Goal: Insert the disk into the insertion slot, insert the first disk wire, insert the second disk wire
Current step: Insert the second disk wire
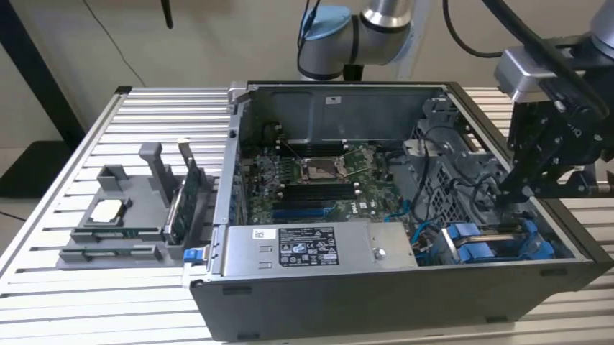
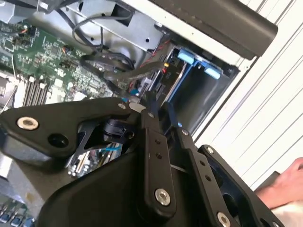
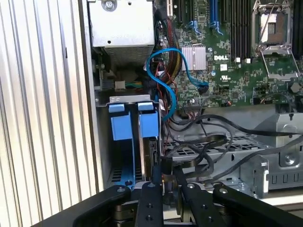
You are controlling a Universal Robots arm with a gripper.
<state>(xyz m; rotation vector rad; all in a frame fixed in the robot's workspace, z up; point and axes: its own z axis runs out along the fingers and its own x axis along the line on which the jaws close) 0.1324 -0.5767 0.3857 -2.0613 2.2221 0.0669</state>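
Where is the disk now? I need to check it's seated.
The disk sits in the slot at the case's front corner on the exterior view's right, beside the power supply, below the tool.

A robotics lab or test bench is showing here: an opened computer case (image 1: 384,215) is lying on a table of ribbed aluminium profiles (image 1: 57,302), a grey fixture (image 1: 125,215) holding spare computer parts is standing beside it, and an industrial robot arm (image 1: 364,29) is rising behind, cables trailing against a plain wall.
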